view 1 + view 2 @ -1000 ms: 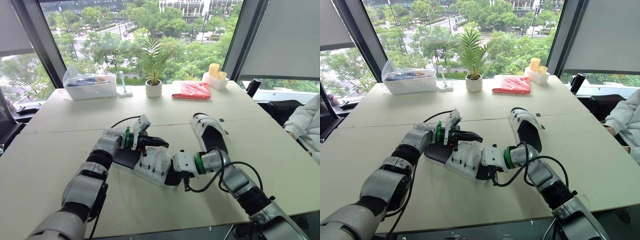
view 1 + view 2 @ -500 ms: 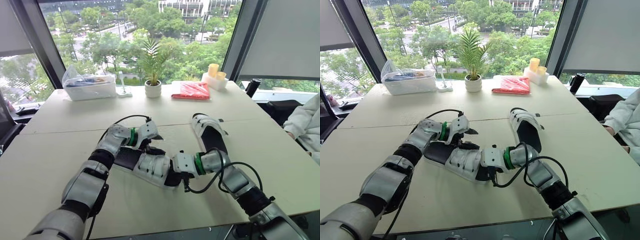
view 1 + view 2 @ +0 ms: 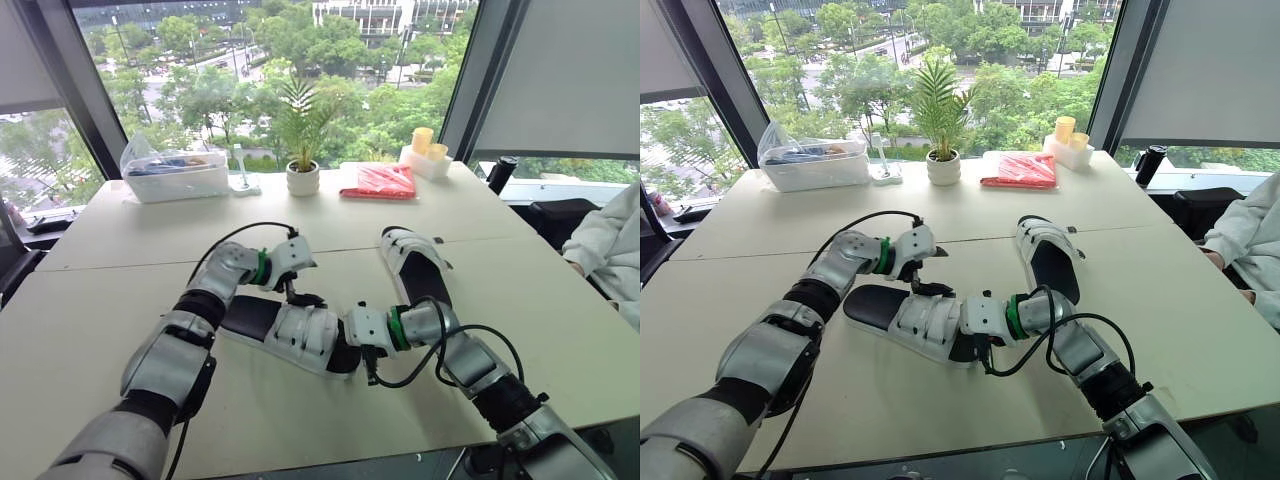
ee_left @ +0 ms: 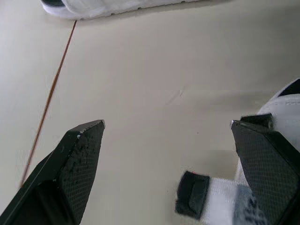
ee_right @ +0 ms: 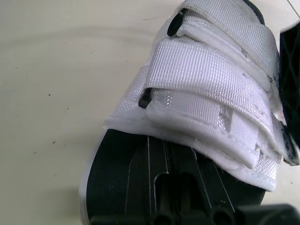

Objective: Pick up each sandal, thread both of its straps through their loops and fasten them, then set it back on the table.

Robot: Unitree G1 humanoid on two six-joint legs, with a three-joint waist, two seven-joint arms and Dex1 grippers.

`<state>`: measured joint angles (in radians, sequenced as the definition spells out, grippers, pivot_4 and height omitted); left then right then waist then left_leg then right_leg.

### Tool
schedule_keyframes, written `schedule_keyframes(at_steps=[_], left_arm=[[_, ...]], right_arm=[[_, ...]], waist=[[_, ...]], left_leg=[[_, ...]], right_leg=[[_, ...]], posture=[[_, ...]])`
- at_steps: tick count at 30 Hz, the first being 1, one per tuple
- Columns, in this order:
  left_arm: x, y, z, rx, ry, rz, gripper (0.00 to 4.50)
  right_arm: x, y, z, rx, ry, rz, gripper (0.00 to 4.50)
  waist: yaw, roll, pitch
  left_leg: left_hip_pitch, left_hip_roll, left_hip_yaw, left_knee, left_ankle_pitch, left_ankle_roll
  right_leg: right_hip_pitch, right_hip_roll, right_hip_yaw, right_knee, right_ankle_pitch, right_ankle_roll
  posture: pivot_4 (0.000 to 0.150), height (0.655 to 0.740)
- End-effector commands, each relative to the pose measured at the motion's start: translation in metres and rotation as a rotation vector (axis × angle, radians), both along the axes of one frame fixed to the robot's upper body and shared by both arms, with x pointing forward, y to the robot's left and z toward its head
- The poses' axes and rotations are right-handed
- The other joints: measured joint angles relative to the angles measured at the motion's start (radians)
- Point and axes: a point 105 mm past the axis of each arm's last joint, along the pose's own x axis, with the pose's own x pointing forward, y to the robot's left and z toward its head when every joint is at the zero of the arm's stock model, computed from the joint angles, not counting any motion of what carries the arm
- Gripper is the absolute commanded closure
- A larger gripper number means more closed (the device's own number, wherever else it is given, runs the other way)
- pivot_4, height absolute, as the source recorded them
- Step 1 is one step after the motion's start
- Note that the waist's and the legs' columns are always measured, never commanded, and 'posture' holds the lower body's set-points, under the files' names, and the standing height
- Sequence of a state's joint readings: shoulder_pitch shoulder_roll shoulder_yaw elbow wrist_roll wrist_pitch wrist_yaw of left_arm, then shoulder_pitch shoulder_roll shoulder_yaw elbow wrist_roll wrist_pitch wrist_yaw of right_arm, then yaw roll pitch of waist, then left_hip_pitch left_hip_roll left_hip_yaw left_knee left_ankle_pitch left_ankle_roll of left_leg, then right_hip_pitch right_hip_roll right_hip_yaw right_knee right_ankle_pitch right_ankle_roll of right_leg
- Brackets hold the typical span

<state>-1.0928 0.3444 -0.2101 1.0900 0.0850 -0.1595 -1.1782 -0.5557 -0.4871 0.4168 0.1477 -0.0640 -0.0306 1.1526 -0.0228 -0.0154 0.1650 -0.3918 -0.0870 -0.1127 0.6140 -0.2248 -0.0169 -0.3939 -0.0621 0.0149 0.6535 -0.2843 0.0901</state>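
The near sandal (image 3: 290, 332), black-soled with white straps, lies flat on the table (image 3: 120, 300) between my arms. My right gripper (image 3: 352, 345) is shut on its toe end, and the right wrist view shows the two white straps (image 5: 211, 84) lying across the foot. Just above the sandal's far side, my left gripper (image 3: 303, 292) points right, nearer level than down, and is open. In the left wrist view a white strap end with a black tab (image 4: 194, 199) sits loose between the wide-apart fingers (image 4: 77, 159). The second sandal (image 3: 415, 265) lies beyond my right arm.
Along the window edge stand a clear plastic box (image 3: 178, 172), a potted plant (image 3: 302, 178), a red packet (image 3: 382, 182) and a white tray of yellow cups (image 3: 425, 155). A person's sleeve (image 3: 612, 250) is at the table's right side. A cable loops over my right forearm.
My left gripper has opened, let go of the strap and turned, and is now over the sandal's far side. The right gripper and the sandal stay put.
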Motion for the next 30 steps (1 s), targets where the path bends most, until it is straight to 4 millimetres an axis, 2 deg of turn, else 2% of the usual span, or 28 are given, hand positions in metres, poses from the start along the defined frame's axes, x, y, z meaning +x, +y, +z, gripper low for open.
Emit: schedule_keyframes(at_steps=[1, 5, 8, 12, 14, 18, 22, 30], left_arm=[[-0.003, 0.026, 0.015, -0.119, 0.066, 0.039, 0.05], [-0.009, 0.051, 0.029, -0.248, 0.143, 0.085, 0.05], [-0.023, 0.073, 0.038, -0.384, 0.318, 0.124, 0.05], [-0.053, 0.087, 0.036, -0.451, 0.541, 0.125, 0.05], [-0.066, 0.09, 0.029, -0.501, 0.68, 0.163, 0.05], [-0.078, 0.087, 0.018, -0.56, 0.826, 0.201, 0.05], [-0.073, 0.069, 0.011, -0.604, 0.901, 0.21, 0.05], [-0.071, 0.041, -0.002, -0.574, 1.033, 0.177, 0.05]], right_arm=[[-0.009, -0.001, -0.012, -0.037, 0.046, 0.014, 4.5], [-0.011, -0.001, -0.001, -0.009, 0.017, 0.006, 4.5], [-0.015, -0.005, 0.018, 0.014, -0.033, -0.002, 4.5], [-0.023, -0.016, 0.039, 0.009, -0.095, -0.019, 4.5], [-0.024, -0.028, 0.05, -0.013, -0.158, -0.041, 4.5], [-0.021, -0.046, 0.064, -0.064, -0.247, -0.078, 4.5], [-0.023, -0.06, 0.077, -0.114, -0.317, -0.095, 4.5], [-0.031, -0.063, 0.088, -0.092, -0.314, -0.118, 4.5]], waist=[[0.0, 0.0, 0.0], [0.005, 0.0, 0.001], [0.008, 0.0, 0.001], [0.003, 0.001, 0.002], [0.006, 0.001, 0.003], [0.011, 0.001, 0.004], [0.016, 0.0, 0.005], [0.01, 0.0, 0.005]], left_leg=[[0.0, 0.0, 0.0, 0.0, 0.0, 0.0], [-0.002, 0.0, 0.0, 0.0, 0.0, 0.0], [-0.004, 0.0, 0.0, 0.001, 0.0, 0.0], [-0.017, -0.001, -0.001, 0.009, 0.0, 0.0], [-0.018, -0.001, -0.001, 0.011, 0.0, 0.0], [-0.017, 0.0, -0.002, 0.014, 0.0, 0.0], [-0.017, -0.001, -0.003, 0.017, 0.0, 0.0], [-0.018, -0.001, -0.003, 0.015, 0.0, 0.0]], right_leg=[[0.0, 0.0, 0.0, 0.0, 0.0, 0.0], [-0.002, 0.0, 0.0, 0.0, 0.0, 0.0], [-0.003, -0.001, 0.0, 0.0, 0.0, 0.0], [-0.017, -0.001, 0.002, 0.008, 0.0, 0.0], [-0.017, -0.001, 0.002, 0.009, 0.0, 0.0], [-0.014, -0.001, 0.001, 0.01, 0.0, 0.0], [-0.013, -0.001, 0.0, 0.01, 0.0, 0.0], [-0.014, -0.002, 0.001, 0.01, 0.0, 0.0]], posture=[[0.15, 0.74], [0.15, 0.74], [0.15, 0.74], [0.15, 0.74], [0.15, 0.74], [0.15, 0.74], [0.15, 0.74], [0.15, 0.74]])
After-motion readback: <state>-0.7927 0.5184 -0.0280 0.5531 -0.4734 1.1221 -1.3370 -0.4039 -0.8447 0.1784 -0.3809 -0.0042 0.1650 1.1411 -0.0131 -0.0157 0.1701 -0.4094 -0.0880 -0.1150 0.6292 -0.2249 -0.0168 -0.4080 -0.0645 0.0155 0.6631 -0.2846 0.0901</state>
